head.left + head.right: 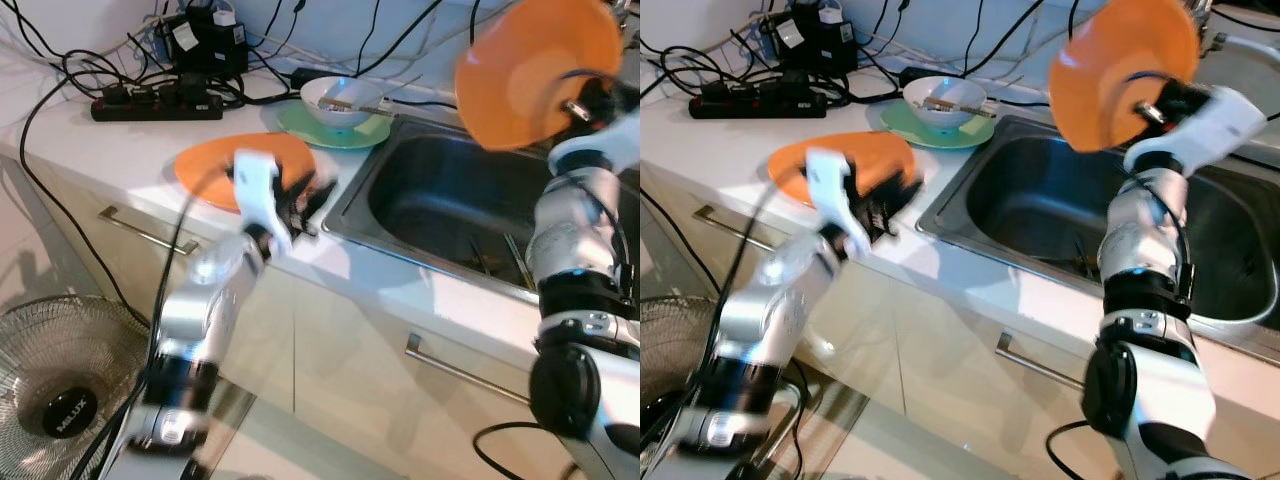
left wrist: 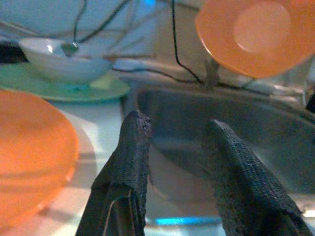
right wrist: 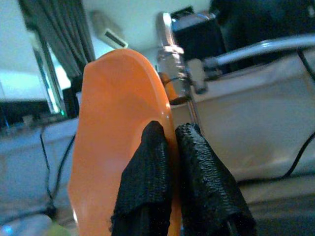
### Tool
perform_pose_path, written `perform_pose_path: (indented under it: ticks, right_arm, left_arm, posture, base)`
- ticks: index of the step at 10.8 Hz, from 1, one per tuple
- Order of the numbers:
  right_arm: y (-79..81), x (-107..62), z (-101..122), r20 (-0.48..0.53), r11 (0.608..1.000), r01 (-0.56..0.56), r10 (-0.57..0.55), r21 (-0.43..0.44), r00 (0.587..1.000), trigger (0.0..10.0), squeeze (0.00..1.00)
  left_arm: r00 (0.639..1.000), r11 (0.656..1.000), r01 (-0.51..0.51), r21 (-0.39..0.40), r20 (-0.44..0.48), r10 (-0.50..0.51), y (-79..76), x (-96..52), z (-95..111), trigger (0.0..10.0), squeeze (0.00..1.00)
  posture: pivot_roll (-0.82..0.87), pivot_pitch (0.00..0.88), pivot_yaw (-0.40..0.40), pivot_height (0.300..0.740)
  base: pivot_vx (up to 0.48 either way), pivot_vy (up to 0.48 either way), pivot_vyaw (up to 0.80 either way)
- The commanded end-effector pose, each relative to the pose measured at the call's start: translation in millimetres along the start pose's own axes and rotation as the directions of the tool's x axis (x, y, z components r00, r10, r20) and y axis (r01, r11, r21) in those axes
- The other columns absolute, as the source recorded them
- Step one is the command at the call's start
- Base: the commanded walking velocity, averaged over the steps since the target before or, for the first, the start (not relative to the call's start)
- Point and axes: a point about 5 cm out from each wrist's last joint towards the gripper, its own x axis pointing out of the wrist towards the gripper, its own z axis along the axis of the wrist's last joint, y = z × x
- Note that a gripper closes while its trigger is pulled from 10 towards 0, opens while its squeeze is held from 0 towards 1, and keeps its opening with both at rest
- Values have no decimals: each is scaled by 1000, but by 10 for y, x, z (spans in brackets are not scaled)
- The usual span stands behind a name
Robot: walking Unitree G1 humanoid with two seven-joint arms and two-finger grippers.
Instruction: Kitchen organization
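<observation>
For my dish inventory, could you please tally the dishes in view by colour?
Orange: 2, the orange bowl held over the sink by the right tool, and the orange plate on the counter.
Green: 1, the green plate.
White: 1, the white bowl standing on the green plate.
Total: 4 dishes.
</observation>
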Motion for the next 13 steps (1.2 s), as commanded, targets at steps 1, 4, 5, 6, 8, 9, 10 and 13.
perform_pose_path:
  ticks: [1, 4, 5, 6, 8, 9, 10, 13]
  right_arm:
    - [46, 14, 43, 37, 991, -21, 26, -134, 999, 10000, 0]
    - [178, -91, -192, -32, 926, -115, 111, -359, 993, 10000, 0]
    - [206, -129, -297, -77, 901, -144, 123, -410, 989, 10000, 0]
    - [230, -154, -363, -105, 867, -176, 143, -466, 984, 10000, 0]
    - [382, -263, -595, -245, 759, -343, 245, -553, 938, 10000, 0]
    - [409, -297, -668, -297, 739, -382, 254, -555, 921, 10000, 0]
    - [474, -357, -777, -379, 668, -461, 277, -584, 883, 10000, 0]
    - [467, -424, -898, -472, 576, -530, 264, -623, 841, 10000, 0]
  left_arm:
    - [999, 999, 45, 28, -25, -45, -68, -22, 5, 10000, 0]
    - [989, 994, 106, 17, -104, -104, -174, -146, -131, 10000, 0]
    - [987, 994, 112, 19, -116, -109, -180, -156, -136, 10000, 0]
    - [985, 993, 121, 18, -125, -117, -194, -166, -139, 10000, 0]
    - [979, 991, 131, 17, -157, -127, -200, -198, -176, 10000, 0]
    - [978, 991, 134, 18, -166, -129, -206, -203, -189, 10000, 0]
    - [976, 990, 137, 18, -172, -132, -217, -208, -193, 10000, 0]
    - [972, 989, 148, 18, -185, -142, -254, -227, -214, 10000, 0]
  posture:
    - [212, 18, -37, 725]
    - [229, 25, -50, 725]
    - [231, 25, -51, 725]
    - [233, 22, -54, 725]
    - [231, 19, -54, 725]
    - [235, 18, -56, 725]
    - [240, 16, -61, 725]
    - [251, 16, -68, 725]
  base:
    - [0, 0, 0]
    - [0, 0, 0]
    - [0, 0, 0]
    - [0, 0, 0]
    - [0, 0, 0]
    - [0, 0, 0]
    - [0, 0, 0]
    - [0, 0, 0]
